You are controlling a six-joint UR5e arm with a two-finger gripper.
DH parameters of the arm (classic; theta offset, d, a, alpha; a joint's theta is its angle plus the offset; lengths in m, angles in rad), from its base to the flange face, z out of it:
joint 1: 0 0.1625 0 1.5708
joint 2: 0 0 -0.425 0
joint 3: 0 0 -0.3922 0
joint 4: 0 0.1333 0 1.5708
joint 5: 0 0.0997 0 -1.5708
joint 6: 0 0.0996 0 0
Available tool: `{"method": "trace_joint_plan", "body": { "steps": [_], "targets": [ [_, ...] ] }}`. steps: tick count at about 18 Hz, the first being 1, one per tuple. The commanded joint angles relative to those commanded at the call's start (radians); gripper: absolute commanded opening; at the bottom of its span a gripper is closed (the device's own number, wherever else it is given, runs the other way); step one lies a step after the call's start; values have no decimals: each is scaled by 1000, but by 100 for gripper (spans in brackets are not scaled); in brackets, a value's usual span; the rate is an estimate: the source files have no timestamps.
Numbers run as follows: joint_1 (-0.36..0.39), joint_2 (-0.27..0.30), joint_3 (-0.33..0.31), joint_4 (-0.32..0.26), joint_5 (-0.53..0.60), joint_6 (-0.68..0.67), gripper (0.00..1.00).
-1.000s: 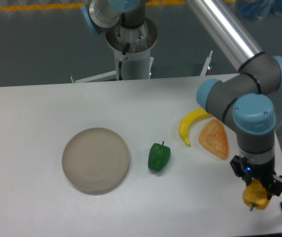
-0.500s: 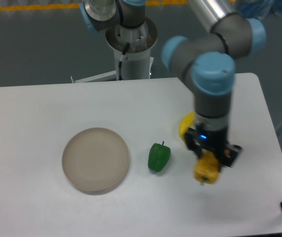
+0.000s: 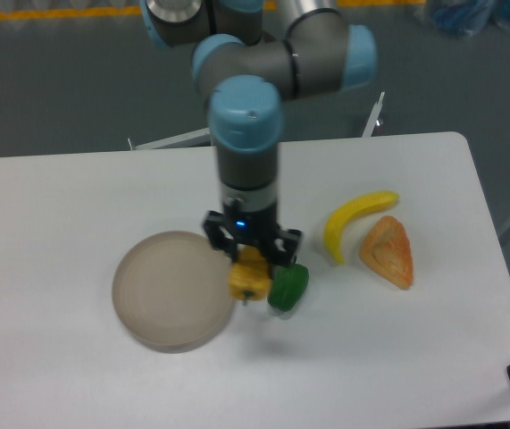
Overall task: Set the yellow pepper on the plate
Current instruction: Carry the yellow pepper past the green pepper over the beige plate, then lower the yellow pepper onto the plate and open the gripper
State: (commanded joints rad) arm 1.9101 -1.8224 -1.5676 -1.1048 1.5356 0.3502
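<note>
My gripper (image 3: 249, 264) is shut on the yellow pepper (image 3: 248, 281) and holds it above the table, stem pointing down. It hangs just right of the plate's right rim and beside the green pepper (image 3: 288, 287). The beige plate (image 3: 173, 288) lies flat on the white table at the centre left, with nothing on it. The arm's wrist stands upright over the gripper.
A curved yellow banana (image 3: 355, 220) and an orange wedge-shaped toy (image 3: 388, 251) lie on the table at the right. The robot's base (image 3: 237, 67) stands behind the table's far edge.
The arm has swung left across the table, carrying the yellow pepper from the right front edge, past the banana, to just beside the plate. The other objects have not moved.
</note>
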Motion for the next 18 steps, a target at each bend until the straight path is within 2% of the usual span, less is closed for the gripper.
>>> {"method": "trace_joint_plan", "body": {
  "steps": [2, 5, 8, 10, 15, 18],
  "targets": [
    [-32, -11, -17, 33, -12, -78, 38],
    [-60, -35, -81, 60, -9, -102, 37],
    [-78, -58, -150, 156, -6, -108, 38],
    [-82, -71, -176, 178, -5, -96, 38],
    [-89, -115, -170, 200, -2, -89, 39],
    [-94, -120, -167, 204, 0, -86, 42]
  ]
}}
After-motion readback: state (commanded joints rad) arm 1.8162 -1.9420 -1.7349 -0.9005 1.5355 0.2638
